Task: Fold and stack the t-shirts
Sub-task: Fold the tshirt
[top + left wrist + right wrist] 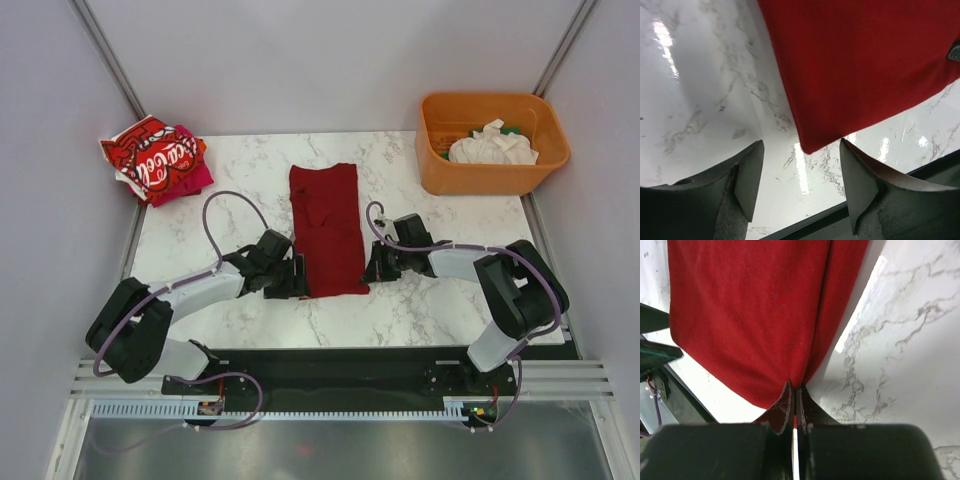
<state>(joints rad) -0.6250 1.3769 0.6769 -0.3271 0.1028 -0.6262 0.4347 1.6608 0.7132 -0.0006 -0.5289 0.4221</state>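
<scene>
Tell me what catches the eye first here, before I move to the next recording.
The dark red t-shirt, folded into a long strip, lies mid-table; the right claw is shut on its near right edge, the left claw open at its near left corner. At the far left, a bright red lettered t-shirt sits on a magenta t-shirt; far right, an orange tub holds white cloth.
</scene>
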